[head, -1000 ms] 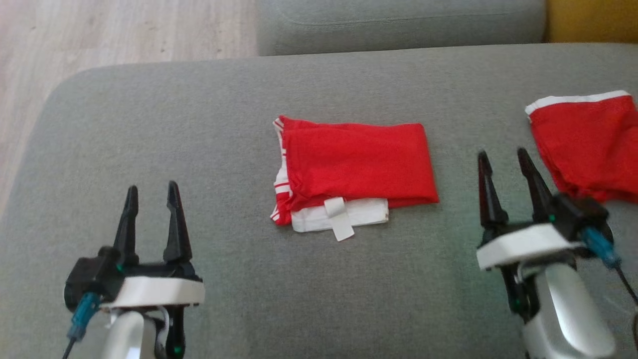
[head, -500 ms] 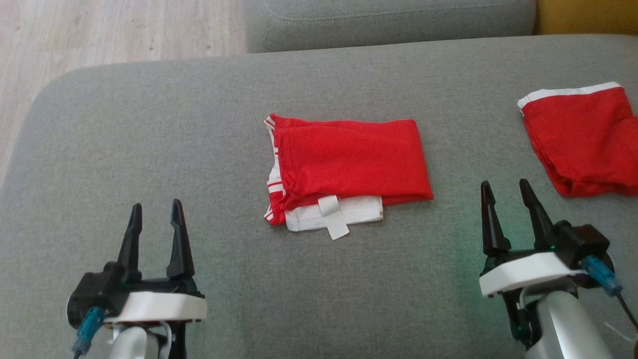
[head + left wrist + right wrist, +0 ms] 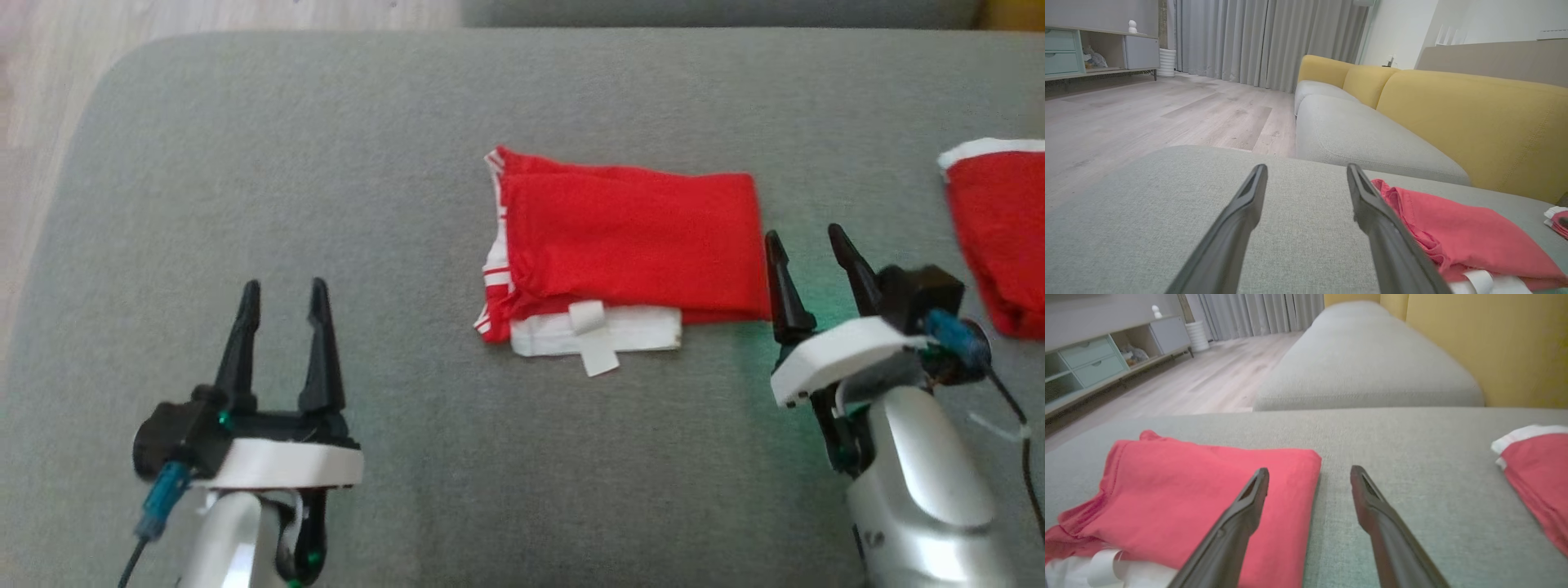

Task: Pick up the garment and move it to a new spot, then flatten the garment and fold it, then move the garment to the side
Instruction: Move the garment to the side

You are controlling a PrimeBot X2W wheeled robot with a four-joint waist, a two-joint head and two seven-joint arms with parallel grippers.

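Garment [image 3: 629,237] lies folded mid sofa cushion [image 3: 326,147], lots of open room to its left. Left hand [image 3: 283,286] well apart from it, fingers spread; right hand [image 3: 803,233] spread too, just beside its right edge.

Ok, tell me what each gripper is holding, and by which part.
Nothing held. Left gripper and right gripper are open, empty; the folded garment lies free.

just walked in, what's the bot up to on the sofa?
The red garment lies folded on the grey sofa cushion. Both grippers are open and hold nothing. The right gripper is at the garment's right edge, while the left gripper sits well off to its left. A second red garment lies farther right.
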